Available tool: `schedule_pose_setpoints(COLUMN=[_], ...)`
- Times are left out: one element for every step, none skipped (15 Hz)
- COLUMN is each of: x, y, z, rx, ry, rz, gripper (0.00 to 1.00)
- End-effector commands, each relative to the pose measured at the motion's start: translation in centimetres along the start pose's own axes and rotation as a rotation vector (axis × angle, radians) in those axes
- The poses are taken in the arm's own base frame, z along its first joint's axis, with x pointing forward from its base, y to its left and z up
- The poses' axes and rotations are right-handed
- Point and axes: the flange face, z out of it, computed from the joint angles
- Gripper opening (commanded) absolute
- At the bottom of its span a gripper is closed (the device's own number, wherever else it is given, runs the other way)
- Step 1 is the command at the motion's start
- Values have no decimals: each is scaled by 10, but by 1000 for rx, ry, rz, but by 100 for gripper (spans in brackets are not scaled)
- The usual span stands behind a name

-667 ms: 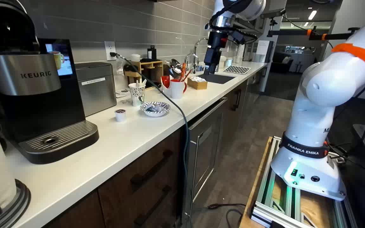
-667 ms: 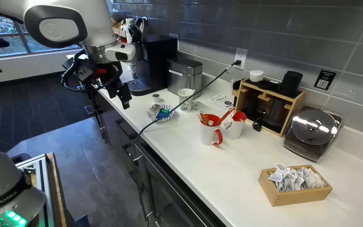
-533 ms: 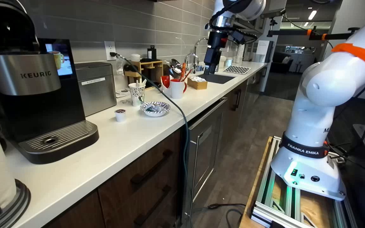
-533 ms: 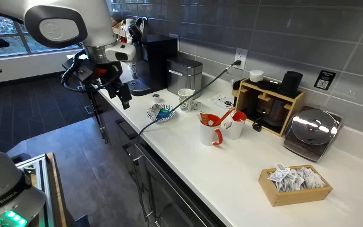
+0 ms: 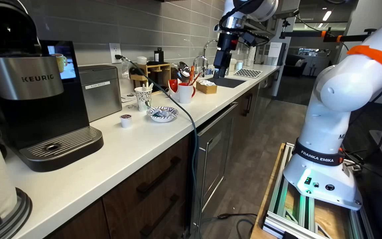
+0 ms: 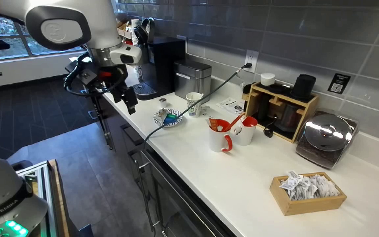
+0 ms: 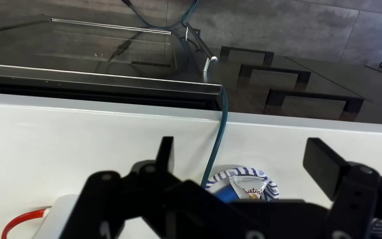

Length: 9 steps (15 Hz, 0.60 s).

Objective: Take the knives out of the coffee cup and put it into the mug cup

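Note:
The patterned paper coffee cup point(image 5: 143, 100) stands upright on the counter, with pale utensil handles point(image 5: 148, 87) sticking out. It also shows in an exterior view point(image 6: 196, 112), partly behind a cable; I cannot tell which utensils are knives. A white mug with red inside and red handle point(image 6: 217, 142) holds a packet and a red stick. A second white mug with red inside point(image 6: 246, 135) touches or nearly touches it. A mug edge point(image 7: 59, 209) shows in the wrist view. My gripper point(image 7: 244, 156) is open and empty above the counter's front, apart from cup and mugs.
A dark cable point(image 6: 223, 83) runs from the wall outlet across the counter and over its front edge, beside the cup. A patterned bowl point(image 7: 242, 171) with packets lies below my fingers. A pod point(image 5: 126, 121), coffee maker point(image 5: 41, 78), steel bin point(image 5: 101, 94) and wooden packet box point(image 6: 314, 207) also stand here.

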Motion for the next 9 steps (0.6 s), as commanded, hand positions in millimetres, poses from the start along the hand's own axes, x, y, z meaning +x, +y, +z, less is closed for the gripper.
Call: schedule_pose_setpoints(x=[0, 0, 0, 0, 7, 27, 49, 67, 83], y=[0, 0, 0, 0, -8, -21, -39, -55, -68], z=[-1, -1, -1, -1, -4, -13, -25, -37, -49], rx=[0, 0, 0, 0, 22, 89, 101, 143, 162], ry=[-1, -1, -1, -1, 39, 105, 164, 222, 295], rz=[0, 0, 0, 0, 19, 78, 81, 88, 86], gripper=[100, 100, 100, 100, 100, 100, 100, 100, 100])
